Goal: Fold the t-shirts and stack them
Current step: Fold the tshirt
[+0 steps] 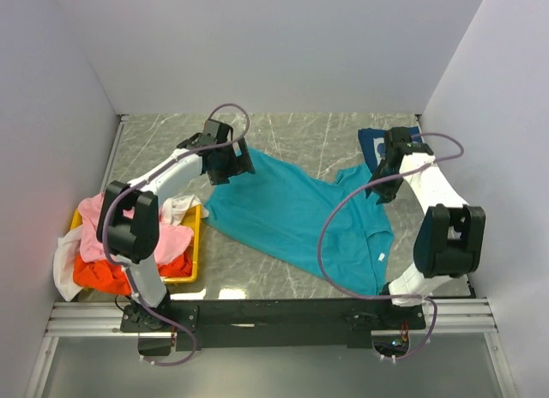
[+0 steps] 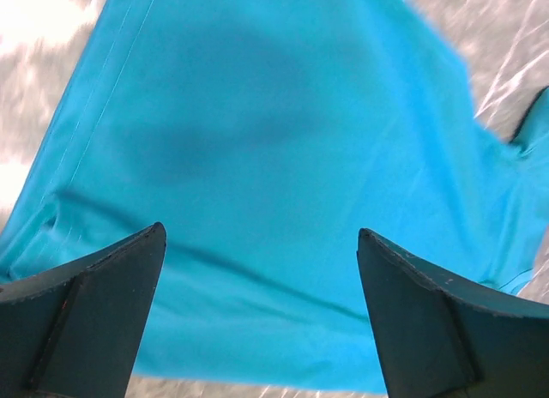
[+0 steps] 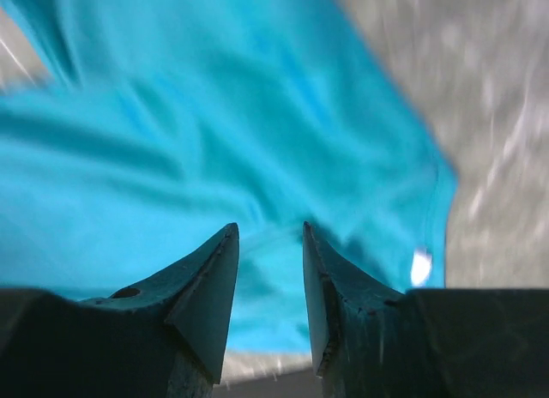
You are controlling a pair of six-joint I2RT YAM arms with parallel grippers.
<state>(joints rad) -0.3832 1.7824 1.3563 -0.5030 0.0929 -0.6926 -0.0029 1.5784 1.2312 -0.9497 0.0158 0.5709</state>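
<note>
The left gripper [image 2: 260, 235] stands with its two dark fingers [image 2: 94, 304] wide apart and nothing between them; straight below lies the teal t-shirt [image 2: 283, 115], smooth there, with a stitched edge running along its left side; whether the tips touch the fabric cannot be told. From above, this gripper sits over the shirt's far left corner, its arm reaching out from the left base.

The right gripper [image 3: 268, 231] has its fingers [image 3: 202, 295] drawn close but not meeting, a narrow gap between the tips with teal cloth showing through it; the fabric beneath is rumpled into soft folds, and a small white label [image 3: 420, 266] shows near the shirt's edge to the right. In the top view this gripper hangs over the far right part of the teal shirt, near a sleeve.

The teal shirt is spread across the middle of the grey marbled table [image 1: 300, 132], stretched aslant from far left to near right; a navy t-shirt [image 1: 371, 141] lies at the far right, just behind the right gripper. At the left edge sits a yellow tray [image 1: 196, 244], heaped with a pink t-shirt [image 1: 174, 240], an orange t-shirt [image 1: 99, 274] and a white t-shirt [image 1: 64, 262] that spills over its side.
</note>
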